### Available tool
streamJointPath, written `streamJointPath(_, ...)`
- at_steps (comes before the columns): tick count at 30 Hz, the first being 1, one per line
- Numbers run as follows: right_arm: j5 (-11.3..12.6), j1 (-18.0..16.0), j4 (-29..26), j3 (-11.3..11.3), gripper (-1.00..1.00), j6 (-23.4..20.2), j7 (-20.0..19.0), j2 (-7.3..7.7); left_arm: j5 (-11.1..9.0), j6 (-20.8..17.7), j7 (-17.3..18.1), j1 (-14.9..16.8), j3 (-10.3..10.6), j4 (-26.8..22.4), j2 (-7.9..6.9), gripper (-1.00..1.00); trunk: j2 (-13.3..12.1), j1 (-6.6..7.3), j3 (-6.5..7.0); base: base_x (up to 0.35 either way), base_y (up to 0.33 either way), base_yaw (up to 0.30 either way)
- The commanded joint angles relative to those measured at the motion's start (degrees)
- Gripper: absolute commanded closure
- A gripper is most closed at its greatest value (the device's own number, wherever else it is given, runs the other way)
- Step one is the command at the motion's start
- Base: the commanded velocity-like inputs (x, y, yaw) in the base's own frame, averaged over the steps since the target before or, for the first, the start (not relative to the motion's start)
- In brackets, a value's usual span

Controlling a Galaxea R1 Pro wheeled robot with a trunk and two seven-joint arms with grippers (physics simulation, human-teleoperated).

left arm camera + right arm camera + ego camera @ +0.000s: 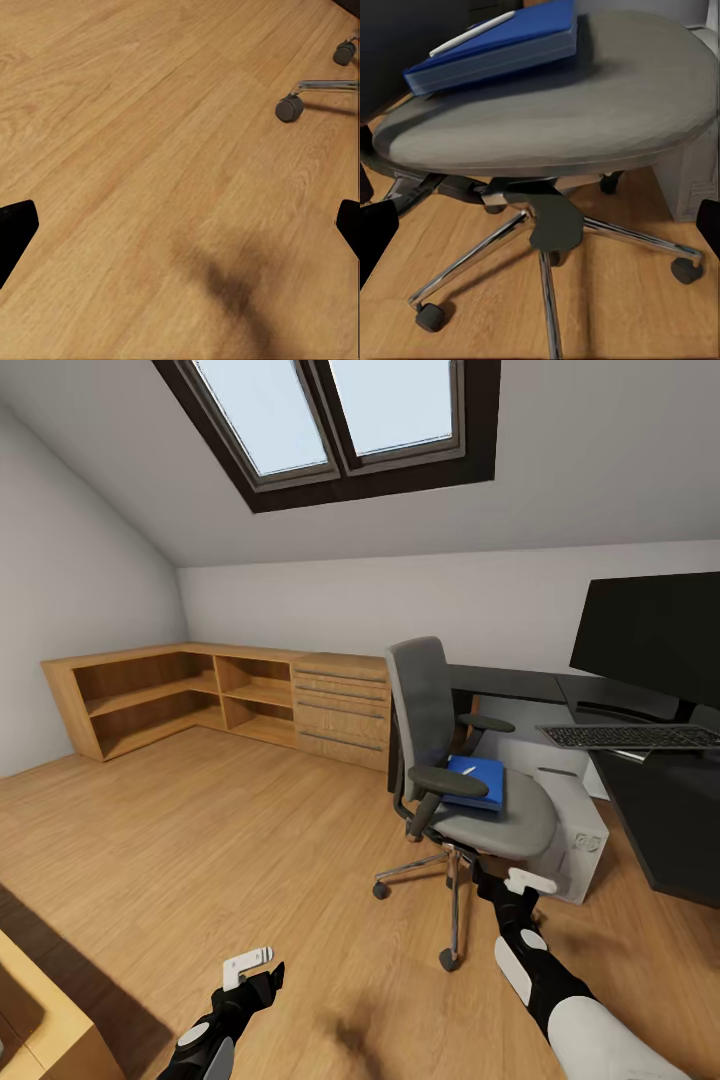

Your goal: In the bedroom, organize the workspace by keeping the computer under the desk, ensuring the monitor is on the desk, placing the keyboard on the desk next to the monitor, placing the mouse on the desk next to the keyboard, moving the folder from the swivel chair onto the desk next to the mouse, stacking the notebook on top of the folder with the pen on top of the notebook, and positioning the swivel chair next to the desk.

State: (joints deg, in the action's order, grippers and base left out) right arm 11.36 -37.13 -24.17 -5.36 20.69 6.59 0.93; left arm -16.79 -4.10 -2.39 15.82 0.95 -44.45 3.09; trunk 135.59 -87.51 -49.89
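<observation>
- One folder (478, 781) is seen lying flat on the chair (470, 800) seat, one pen (468, 770) on top of it; no notebook can be made out.
- From the right gripper (522, 882), the folder lies at about 11 o'clock and higher up; its long axis runs roughly 8 to 2 o'clock.
- The right arm is judged nearer; the left gripper (250, 965) hangs low over the floor (135, 150), well apart.
- Both pairs of jaws are spread, nothing held.
- One monitor (655, 635) and one keyboard (632, 736) are on the surface (690, 830); one computer (580, 840) stands beneath.

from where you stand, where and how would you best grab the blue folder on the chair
Probably by the folder's front edge nearest the robot, coming in low over the open front of the chair seat. It lies flat, so the jaws should close top and bottom on that thin edge. The backrest and armrests block the other sides, and a pen lies loose on top, so keep it level.
</observation>
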Motion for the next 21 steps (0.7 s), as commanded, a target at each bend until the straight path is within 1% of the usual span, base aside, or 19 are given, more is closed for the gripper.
streamJointPath(1, 0.50, -0.04, 0.04, 0.08, -1.00, 0.23, 0.07, -0.15, -0.53, -0.29, -0.25, 0.00, 0.10, -0.12, -0.04, -1.00, 0.03, 0.01, -0.03, 0.000, 0.000, -0.175)
streamJointPath(6, 0.50, -0.04, 0.01, 0.03, -1.00, 0.22, 0.38, -0.56, -0.52, -0.29, -0.25, 0.00, 0.10, -0.15, -0.03, -1.00, 0.03, 0.01, 0.11, 0.000, 0.000, -0.218)
streamJointPath(21, 0.51, -0.04, 0.00, -0.08, -1.00, 0.23, 0.52, -0.67, -0.52, -0.28, -0.25, 0.00, 0.08, -0.16, -0.05, -1.00, 0.03, 0.01, 0.26, 0.000, 0.000, -0.273)
